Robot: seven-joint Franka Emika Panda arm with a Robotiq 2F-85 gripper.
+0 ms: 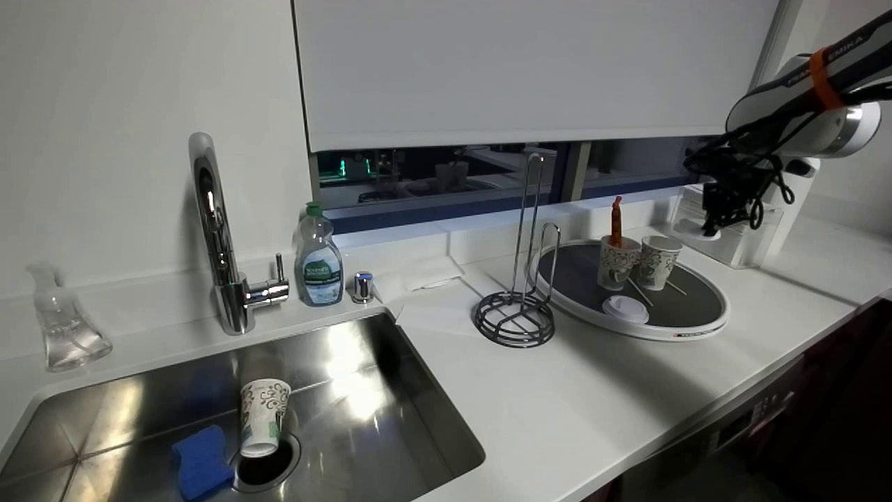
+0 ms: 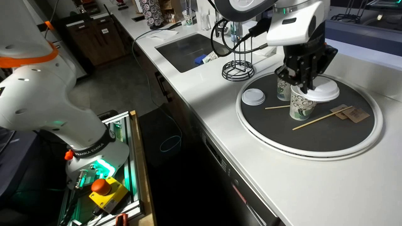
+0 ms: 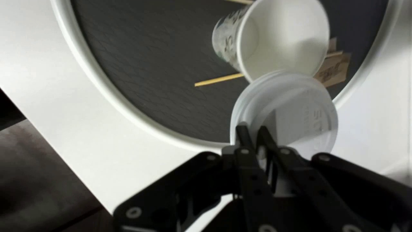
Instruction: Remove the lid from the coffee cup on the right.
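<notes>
White lid [image 3: 299,111] is pinched at its edge by the jaws, partly masked by them; uncovered coffee cup [image 2: 301,106] is stood upright on the tray [image 2: 317,141], mouth partly blocked by the lid in an exterior view.

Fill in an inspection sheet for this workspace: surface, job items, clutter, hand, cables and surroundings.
Surface: white counter, carrying a round tray.
Job's things: coffee cup upright on the tray, open-topped; white lid off the cup, in the air.
Clutter: on the tray, a second lid, wooden stirrers, brown packets and another paper cup with an orange item standing in it.
Hand: closed on the white lid near its edge.
Cables: black cables loop beside the wrist.
Surroundings: stainless sink with a tipped paper cup and blue sponge; dish soap bottle; wire paper-towel holder.
</notes>
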